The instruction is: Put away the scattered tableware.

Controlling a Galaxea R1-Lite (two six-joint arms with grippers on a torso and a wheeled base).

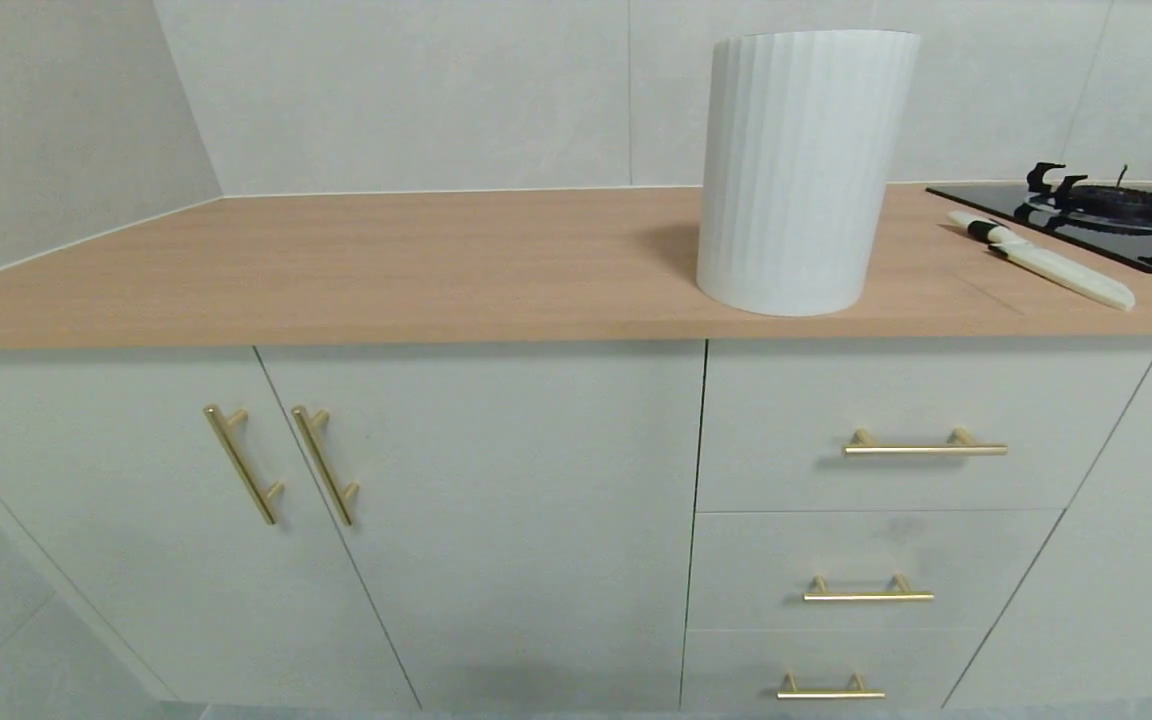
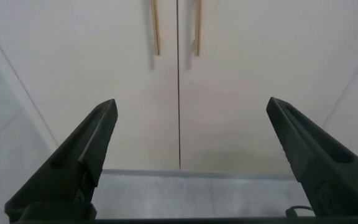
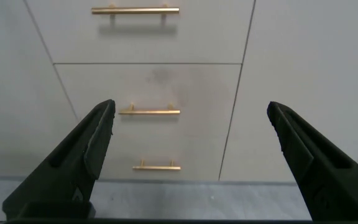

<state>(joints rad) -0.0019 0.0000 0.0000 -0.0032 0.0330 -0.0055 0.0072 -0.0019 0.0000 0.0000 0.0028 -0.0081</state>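
Observation:
A tall white ribbed holder [image 1: 794, 170] stands on the wooden counter [image 1: 336, 265], right of its middle. A white knife with a black band [image 1: 1041, 260] lies on the counter to the right of the holder, beside the hob. My left gripper [image 2: 191, 115] is open, low in front of the cupboard doors [image 2: 179, 74], with nothing between its fingers. My right gripper [image 3: 191, 115] is also open and holds nothing, low in front of the drawers [image 3: 148, 87].
A black gas hob [image 1: 1116, 215] sits at the counter's far right. Below are two cupboard doors with gold handles [image 1: 281, 465] and three drawers with gold handles [image 1: 924, 448]. Tiled walls close the back and the left.

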